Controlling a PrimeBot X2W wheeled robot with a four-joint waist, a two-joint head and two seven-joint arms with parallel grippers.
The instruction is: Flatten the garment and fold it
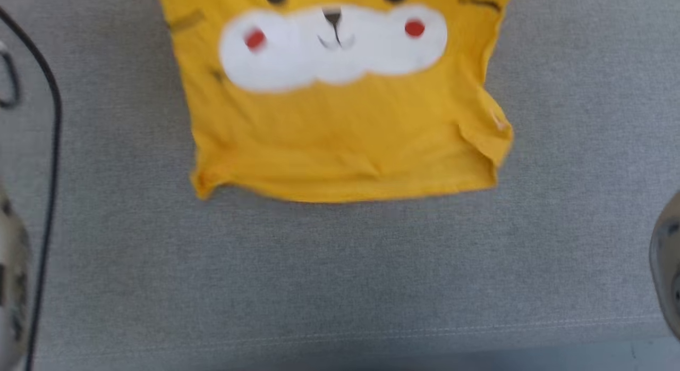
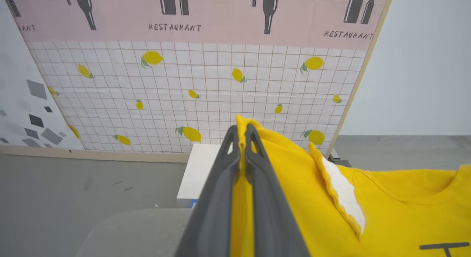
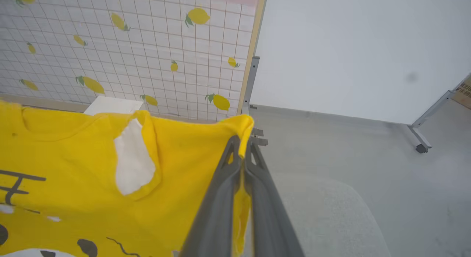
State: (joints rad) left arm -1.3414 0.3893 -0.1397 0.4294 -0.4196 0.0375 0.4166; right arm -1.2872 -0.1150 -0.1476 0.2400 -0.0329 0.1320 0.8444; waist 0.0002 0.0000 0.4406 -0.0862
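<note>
Presently the garment [image 1: 340,132] is held up stretched above the grey counter [image 1: 340,286], hem at 6 o'clock, long axis run from 12 to 6. Its two 12 o'clock corners are pinched, one by the left fingers [image 2: 217,205], one by the right fingers [image 3: 217,213], both closed tight on the cloth. Open counter is offered toward 6 o'clock.

The garment [image 1: 345,137], a yellow T-shirt with white muzzle, red dots and black lines, spans between the left tool [image 2: 241,130] and the right tool [image 3: 242,141], corners pinched; its hem seemingly rests on the bench [image 1: 340,280].
</note>
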